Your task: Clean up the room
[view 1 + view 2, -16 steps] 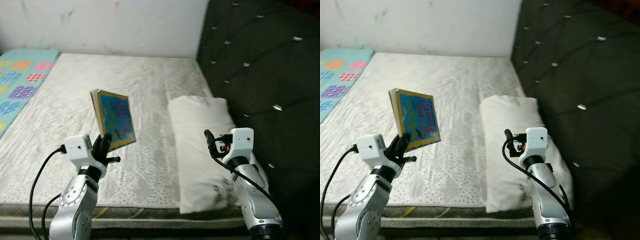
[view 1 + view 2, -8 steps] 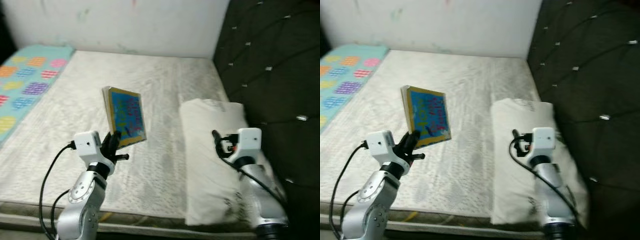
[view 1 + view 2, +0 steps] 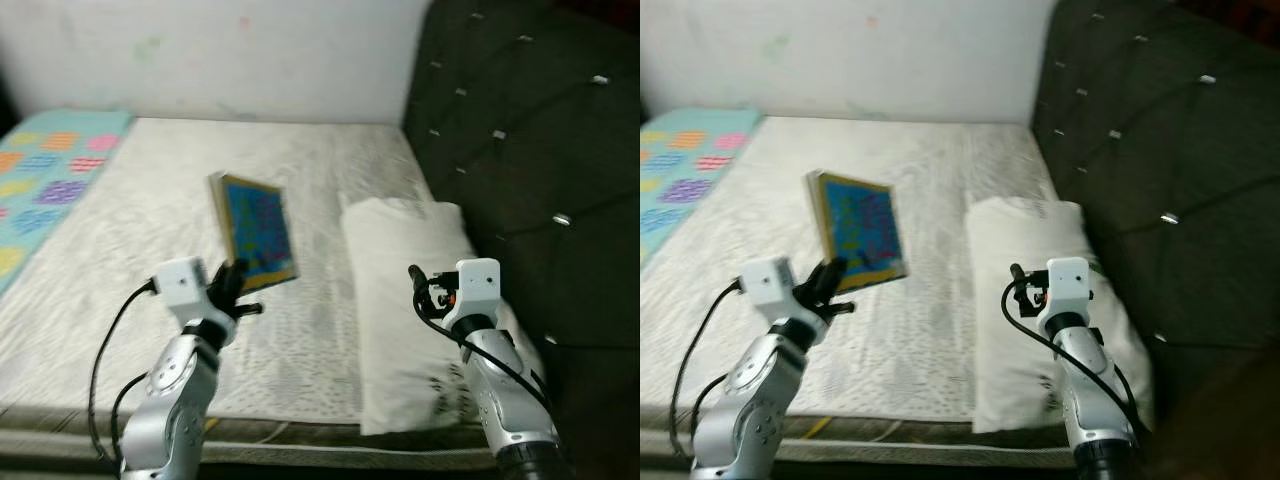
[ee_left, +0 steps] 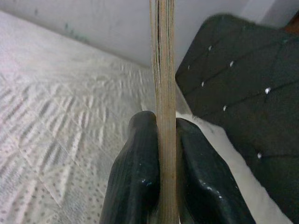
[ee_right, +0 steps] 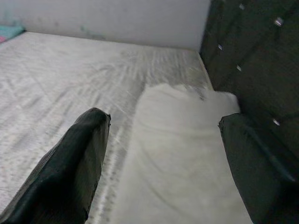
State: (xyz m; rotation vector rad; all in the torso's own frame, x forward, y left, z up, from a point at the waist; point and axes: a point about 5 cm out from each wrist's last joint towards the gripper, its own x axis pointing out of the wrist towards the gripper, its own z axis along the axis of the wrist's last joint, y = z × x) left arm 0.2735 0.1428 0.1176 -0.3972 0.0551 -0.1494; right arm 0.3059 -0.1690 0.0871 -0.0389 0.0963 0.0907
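Left gripper (image 3: 232,290) clamped on the lower edge of a blue picture book (image 3: 256,232), held upright above the mattress (image 3: 130,200); book lifted, as half a second ago, the head view swung and the grippers shifted a little; right gripper (image 5: 161,161) spread wide and empty over the white pillow (image 3: 400,290); likely next: carrying the book off the bed to be put away.
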